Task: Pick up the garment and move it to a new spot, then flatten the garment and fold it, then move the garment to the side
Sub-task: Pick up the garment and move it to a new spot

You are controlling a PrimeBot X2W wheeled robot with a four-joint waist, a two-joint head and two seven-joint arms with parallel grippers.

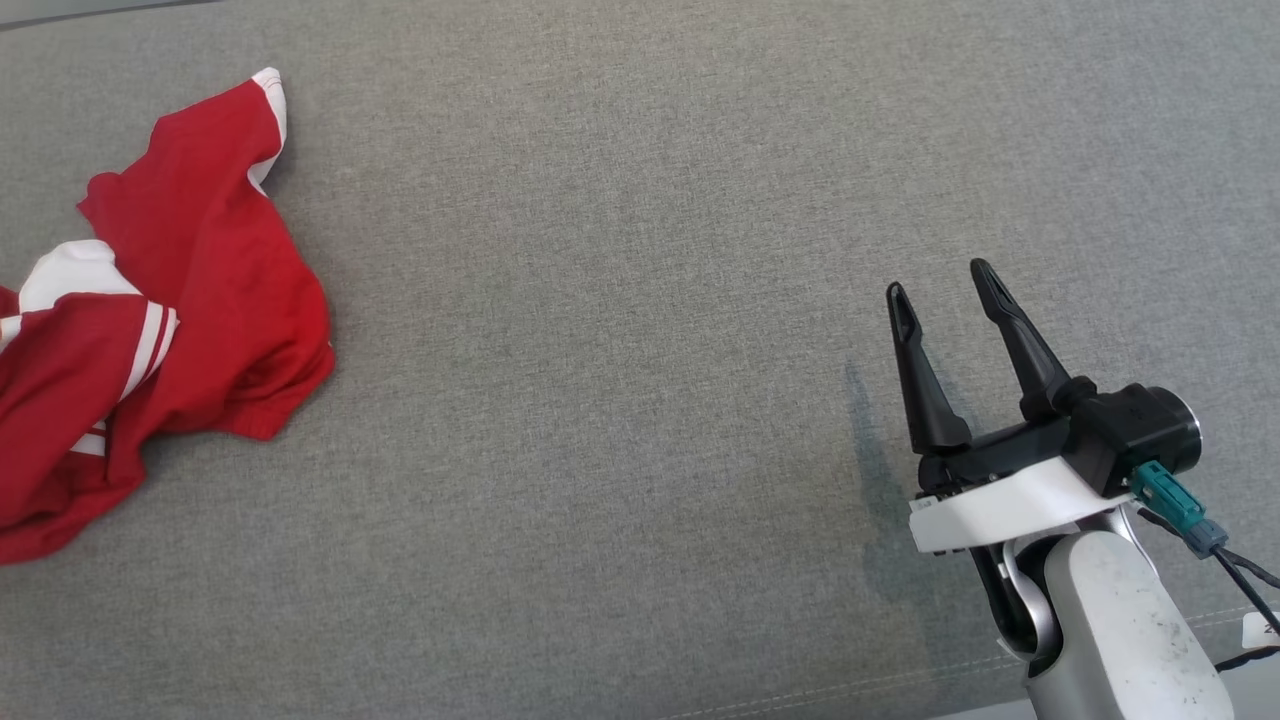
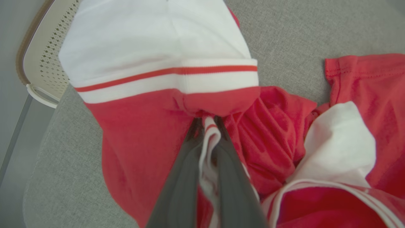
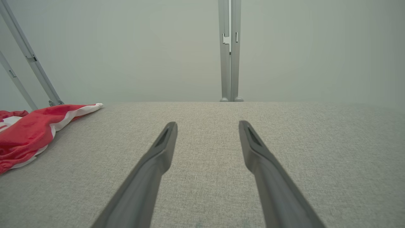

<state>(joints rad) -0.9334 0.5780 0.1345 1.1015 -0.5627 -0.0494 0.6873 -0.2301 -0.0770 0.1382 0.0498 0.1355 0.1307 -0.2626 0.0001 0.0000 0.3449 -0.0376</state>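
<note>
Closest in the head view, the right hand [image 1: 938,278], with two long dark fingers, hangs wide open and empty over the grey fabric-covered counter [image 1: 640,400], well apart from the crumpled red jersey garment with white striped trim [image 1: 200,270] at the far left. In the left wrist view, the left hand [image 2: 207,121] is clamped on a thin fold of striped hem. So small a pinch could slip on lifting, and the bunched layers may drag toward the counter's nearby edge. From the right wrist view the garment lies heaped and unflattened, one white-tipped end stretched out.
</note>
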